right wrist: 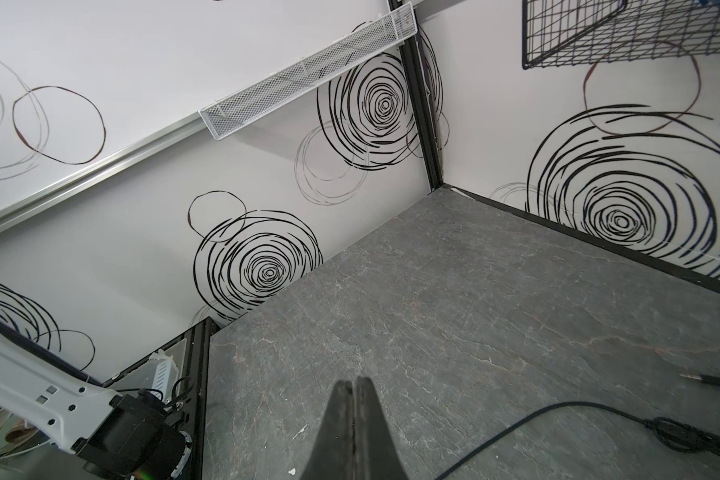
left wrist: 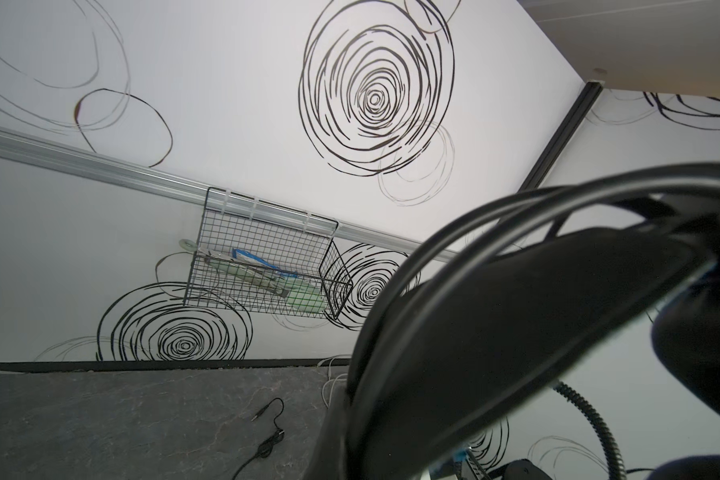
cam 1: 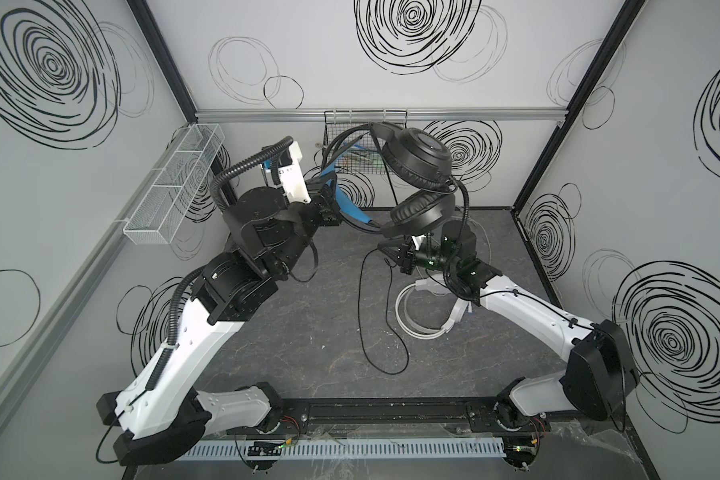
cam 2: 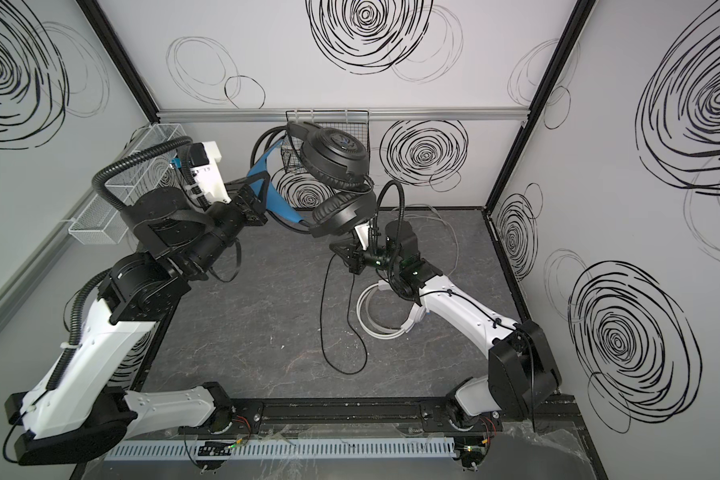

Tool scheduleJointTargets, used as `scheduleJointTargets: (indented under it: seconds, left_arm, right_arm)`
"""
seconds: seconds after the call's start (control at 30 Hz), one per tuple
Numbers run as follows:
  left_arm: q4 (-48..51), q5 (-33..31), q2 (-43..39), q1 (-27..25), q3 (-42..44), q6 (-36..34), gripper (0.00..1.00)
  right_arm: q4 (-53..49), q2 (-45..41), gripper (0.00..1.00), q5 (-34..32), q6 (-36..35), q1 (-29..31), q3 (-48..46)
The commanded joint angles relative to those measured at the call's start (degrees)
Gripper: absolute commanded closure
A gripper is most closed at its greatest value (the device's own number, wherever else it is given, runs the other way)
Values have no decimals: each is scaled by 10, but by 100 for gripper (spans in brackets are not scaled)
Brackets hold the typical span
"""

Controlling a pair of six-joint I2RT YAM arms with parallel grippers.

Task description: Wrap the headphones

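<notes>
Left end effector (cam 1: 332, 202) clamped on the blue padded band of the black headphones (cam 1: 417, 161), held up over the grey marbled table (cam 1: 292, 332). Round cushioned cups are stacked, thin cable (cam 1: 361, 320) droops in a loop. Right end effector (right wrist: 355, 399) pinched together, empty. White headphones (cam 1: 408, 322) lie flat on the table.

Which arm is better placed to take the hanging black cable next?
Probably right: the right gripper sits shut beside the thin black cable; the left gripper holds the black over-ear headphones by their blue-lined headband.
</notes>
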State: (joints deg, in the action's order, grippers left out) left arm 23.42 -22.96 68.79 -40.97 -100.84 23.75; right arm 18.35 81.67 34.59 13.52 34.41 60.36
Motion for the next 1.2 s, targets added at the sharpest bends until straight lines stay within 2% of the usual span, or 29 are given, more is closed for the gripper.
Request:
scheduleJointTargets:
  seconds: [0.0, 0.27, 0.5, 0.6, 0.77, 1.17]
  left_arm:
    - [-115, -73, -30, 5, -4, 43, 100]
    - [-114, -138, 10, 13, -37, 58, 100]
    - [-94, -179, 55, 33, -65, 65, 100]
    - [-92, -207, 66, 41, -59, 67, 100]
    - [-81, -245, 89, 58, -49, 61, 100]
    - [-73, -289, 122, 110, 11, 47, 100]
  right_arm:
    - [-24, -5, 98, -16, -3, 1, -4]
    - [-43, 2, 98, -27, -15, 16, 8]
    - [-134, -17, 98, -62, -98, 55, 26]
    - [-181, -26, 98, -78, -133, 76, 31]
    - [-192, -63, 98, -83, -144, 89, 7]
    - [-258, -95, 98, -125, -189, 133, 14]
